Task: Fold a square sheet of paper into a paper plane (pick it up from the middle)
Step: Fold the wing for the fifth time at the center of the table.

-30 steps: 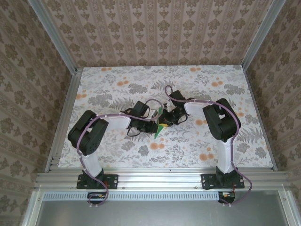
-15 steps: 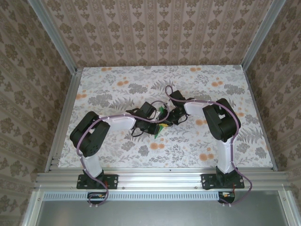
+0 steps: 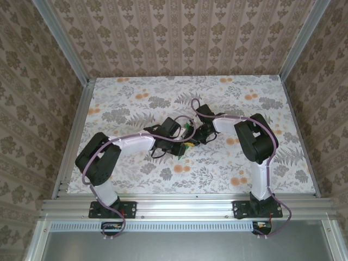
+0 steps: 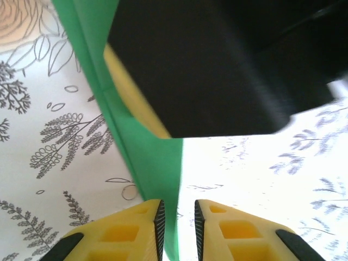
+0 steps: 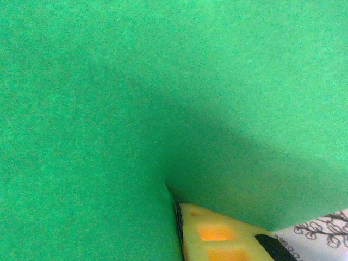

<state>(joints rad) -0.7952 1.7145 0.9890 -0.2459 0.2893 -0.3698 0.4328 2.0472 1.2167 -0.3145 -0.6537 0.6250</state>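
Over the table (image 3: pixel 130 103) | my right gripper (image 5: pixel 176 209) clamps the green paper (image 4: pixel 152 157) | my left gripper (image 4: pixel 178 217) straddles its edge, jaws slightly parted | risk: pinching off-crease would skew the fold

We record the folded paper (image 4: pixel 149 163) as plain bright green. The tabletop (image 3: pixel 228 163) is white, printed with grey foliage and orange blossoms. The left gripper (image 4: pixel 178 205) has yellow fingers with black pads. The walls (image 3: pixel 179 38) bear a beige damask pattern.

One green paper (image 4: pixel 147 163), two pincers (image 4: pixel 178 220) (image 5: pixel 176 209), two arms (image 3: pixel 133 143) (image 3: pixel 253 138), one table (image 3: pixel 217 98).
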